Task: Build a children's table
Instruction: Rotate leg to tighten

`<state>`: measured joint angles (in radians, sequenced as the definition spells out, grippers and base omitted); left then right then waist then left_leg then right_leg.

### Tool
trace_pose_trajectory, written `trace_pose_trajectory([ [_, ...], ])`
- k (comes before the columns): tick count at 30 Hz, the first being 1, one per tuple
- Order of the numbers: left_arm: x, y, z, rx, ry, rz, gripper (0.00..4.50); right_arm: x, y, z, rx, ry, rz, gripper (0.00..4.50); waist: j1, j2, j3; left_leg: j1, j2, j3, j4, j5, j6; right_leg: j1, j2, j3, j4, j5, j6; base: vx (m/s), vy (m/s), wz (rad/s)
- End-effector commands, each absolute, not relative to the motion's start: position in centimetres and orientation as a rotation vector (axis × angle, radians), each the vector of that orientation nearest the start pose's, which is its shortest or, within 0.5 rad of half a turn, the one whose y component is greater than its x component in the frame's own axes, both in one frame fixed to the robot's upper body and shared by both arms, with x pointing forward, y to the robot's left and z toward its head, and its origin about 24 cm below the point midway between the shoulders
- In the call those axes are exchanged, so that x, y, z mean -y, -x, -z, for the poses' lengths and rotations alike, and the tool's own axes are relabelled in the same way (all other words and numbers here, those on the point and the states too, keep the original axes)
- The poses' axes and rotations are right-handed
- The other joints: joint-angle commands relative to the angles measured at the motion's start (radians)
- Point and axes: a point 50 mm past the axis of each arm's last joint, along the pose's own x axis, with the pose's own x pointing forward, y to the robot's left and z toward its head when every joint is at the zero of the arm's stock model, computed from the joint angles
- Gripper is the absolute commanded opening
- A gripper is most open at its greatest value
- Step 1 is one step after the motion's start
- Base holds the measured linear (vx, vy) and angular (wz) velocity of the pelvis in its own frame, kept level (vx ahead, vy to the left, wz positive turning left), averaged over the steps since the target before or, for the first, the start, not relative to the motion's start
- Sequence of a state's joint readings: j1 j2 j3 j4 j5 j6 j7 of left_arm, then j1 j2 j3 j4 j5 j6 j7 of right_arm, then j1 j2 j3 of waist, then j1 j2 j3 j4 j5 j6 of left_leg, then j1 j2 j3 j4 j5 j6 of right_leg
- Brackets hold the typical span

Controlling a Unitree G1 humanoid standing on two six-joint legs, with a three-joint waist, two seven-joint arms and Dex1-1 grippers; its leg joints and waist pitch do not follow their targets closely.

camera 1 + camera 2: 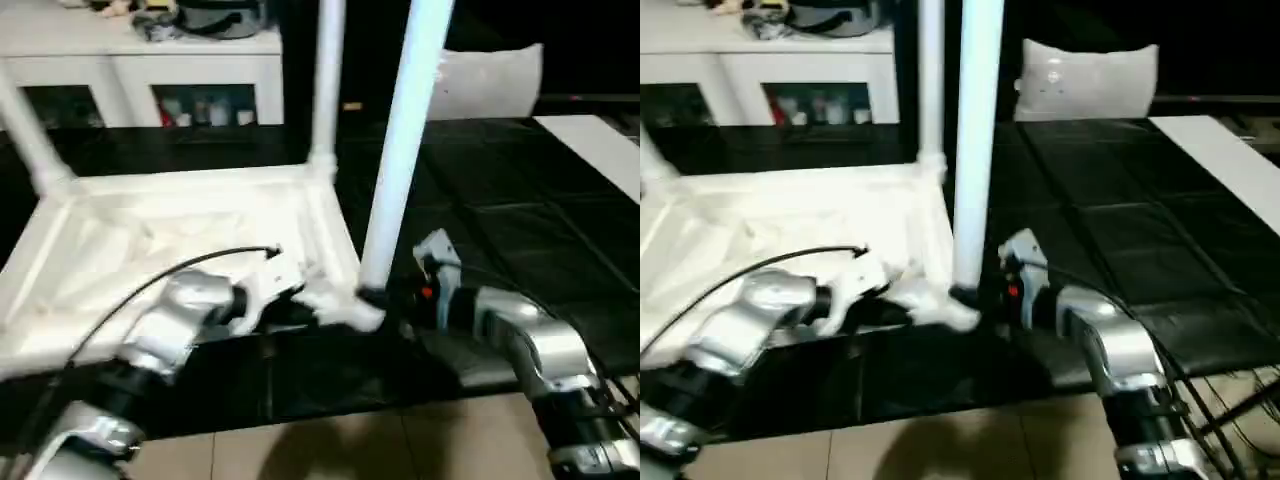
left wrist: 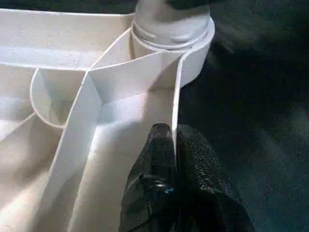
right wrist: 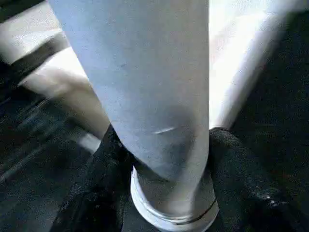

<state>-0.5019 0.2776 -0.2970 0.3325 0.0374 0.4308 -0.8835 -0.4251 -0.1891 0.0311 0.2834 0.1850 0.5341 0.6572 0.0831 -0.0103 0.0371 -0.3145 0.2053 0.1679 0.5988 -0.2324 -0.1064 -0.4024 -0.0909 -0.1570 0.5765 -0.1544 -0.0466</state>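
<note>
My right gripper (image 3: 164,193) clamps the light, stiff, smooth leg (image 1: 405,150) low, by the near-right socket; my left gripper (image 2: 173,145) pinches the tabletop's (image 1: 90,250) thin rim.

It looks like a room in a home, maybe a playroom. A white cabinet (image 1: 150,60) with open shelves holds small colourful things, a black sheet covers the work table, and a white pillow (image 1: 1087,82) lies behind.

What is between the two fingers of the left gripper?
In the left wrist view, the left gripper pinches the thin side wall of the upturned white table top; that wall alone lies between its fingers.
</note>
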Motion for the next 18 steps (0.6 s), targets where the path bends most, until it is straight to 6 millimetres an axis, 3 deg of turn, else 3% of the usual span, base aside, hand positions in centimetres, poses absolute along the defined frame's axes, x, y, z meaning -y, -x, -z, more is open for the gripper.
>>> trace_pose_trajectory([
  [1, -8.6, -31.6, -5.4, -0.45, -0.276, 0.967, 0.0, 11.0, -31.8, -4.4, -0.434, -0.105, -0.653, 2.03, 0.0, 0.005, -0.055, -0.02, 0.012, -0.011, -0.071, -0.16, 0.002, 0.061, -0.065, 0.04, -0.101, -0.503, 0.009, 0.0, 0.0, 0.0],
  [3, -8.2, -31.9, -5.6, -0.437, -0.246, 0.91, 0.0, 11.2, -32.1, -4.3, -0.432, -0.107, -0.589, 2.03, -0.003, 0.004, -0.056, -0.02, 0.011, -0.009, -0.071, -0.144, 0.022, 0.06, -0.066, 0.046, -0.1, -0.473, 0.002, 0.0, 0.0, 0.0],
  [5, -7.7, -32.0, -5.8, -0.424, -0.234, 0.878, 0.0, 11.3, -32.3, -4.5, -0.414, -0.123, -0.551, 2.03, 0.002, 0.011, -0.061, -0.02, 0.016, -0.008, -0.071, -0.1, 0.041, 0.06, -0.065, 0.056, -0.085, -0.389, -0.033, 0.0, 0.0, 0.0],
  [7, -7.5, -32.0, -5.8, -0.424, -0.232, 0.873, 0.0, 11.2, -32.3, -4.6, -0.409, -0.127, -0.544, 2.03, 0.005, 0.006, -0.066, -0.026, 0.017, -0.008, -0.07, -0.057, 0.052, 0.066, -0.065, 0.06, -0.072, -0.316, -0.054, 0.0, 0.0, 0.0],
  [8, -7.3, -31.9, -5.9, -0.422, -0.233, 0.88, 0.0, 11.2, -32.3, -4.7, -0.402, -0.129, -0.541, 2.03, 0.01, 0.01, -0.067, -0.027, 0.02, -0.009, -0.07, -0.024, 0.059, 0.067, -0.065, 0.063, -0.061, -0.256, -0.073, 0.0, 0.0, 0.0],
  [9, -7.1, -31.6, -5.9, -0.419, -0.245, 0.903, 0.0, 11.2, -32.3, -4.9, -0.392, -0.129, -0.547, 2.35, 0.011, 0.01, -0.066, -0.027, 0.022, -0.009, -0.07, -0.011, 0.065, 0.067, -0.064, 0.065, -0.056, -0.211, -0.092, 0.0, 0.0, 0.0],
  [11, -7.0, -31.5, -5.8, -0.414, -0.266, 0.92, 0.0, 11.1, -32.4, -5.1, -0.374, -0.142, -0.556, 2.35, 0.012, 0.013, -0.066, -0.026, 0.023, -0.008, -0.07, -0.015, 0.067, 0.068, -0.066, 0.067, -0.052, -0.187, -0.113, 0.0, 0.0, 0.0],
  [13, -7.2, -31.4, -5.7, -0.411, -0.284, 0.936, 0.0, 11.2, -32.3, -5.2, -0.358, -0.136, -0.577, 2.69, 0.01, 0.017, -0.064, -0.023, 0.023, -0.007, -0.072, -0.041, 0.063, 0.069, -0.066, 0.067, -0.055, -0.201, -0.122, 0.0, 0.0, 0.0],
  [18, -8.2, -31.1, -5.7, -0.404, -0.327, 1.008, 0.0, 12.2, -31.7, -5.2, -0.346, -0.051, -0.679, 3.12, 0.011, 0.014, -0.061, -0.023, 0.022, -0.006, -0.073, -0.061, 0.064, 0.072, -0.066, 0.068, -0.06, -0.234, -0.109, 0.0, 0.0, 0.0],
])
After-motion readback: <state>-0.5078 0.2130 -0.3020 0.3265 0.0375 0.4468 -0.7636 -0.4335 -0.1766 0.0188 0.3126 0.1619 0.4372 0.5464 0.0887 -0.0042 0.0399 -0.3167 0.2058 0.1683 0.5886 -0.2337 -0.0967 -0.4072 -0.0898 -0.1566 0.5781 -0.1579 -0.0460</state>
